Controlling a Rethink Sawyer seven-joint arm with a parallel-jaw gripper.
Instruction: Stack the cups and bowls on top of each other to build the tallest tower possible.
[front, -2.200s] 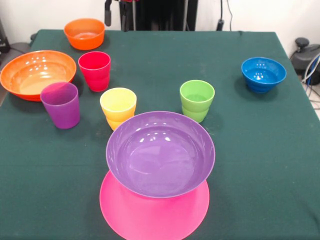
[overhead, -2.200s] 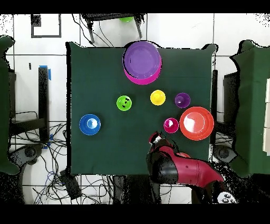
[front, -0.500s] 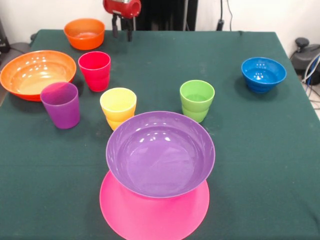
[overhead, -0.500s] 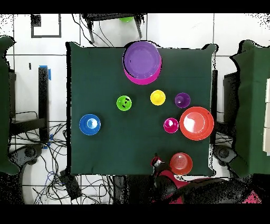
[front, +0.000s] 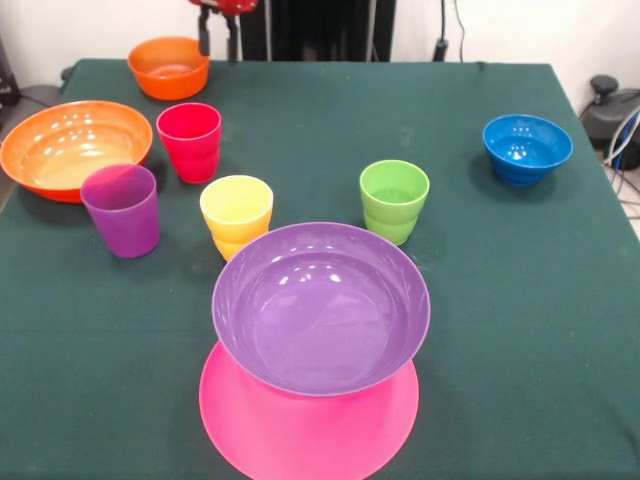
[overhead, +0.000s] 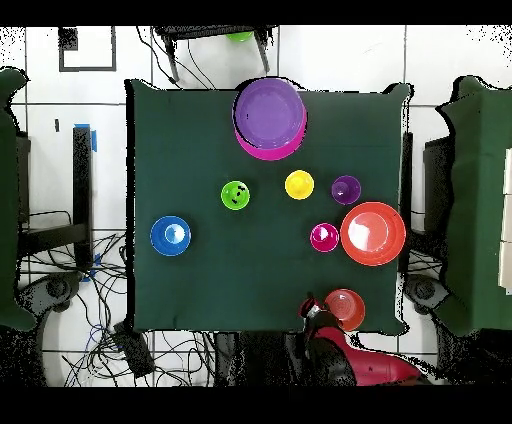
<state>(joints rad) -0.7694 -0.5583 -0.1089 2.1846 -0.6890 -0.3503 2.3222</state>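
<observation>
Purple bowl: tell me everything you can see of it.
The purple bowl is glossy, round, smooth plastic, medium-sized, with light glints inside. It sits upright, mouth up, empty, on top of the pink plate, whose wide pink surface shows beneath it toward the camera in the front view. It stands at the table edge farthest from the robot. The yellow cup and green cup stand just behind it, apart from it.

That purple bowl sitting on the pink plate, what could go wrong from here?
The purple bowl sits open side up on the flat pink plate, so it might slide when nudged. The four cups, such as the yellow cup and purple cup, stand apart from each other; lifting one is unlikely to topple its neighbour.
</observation>
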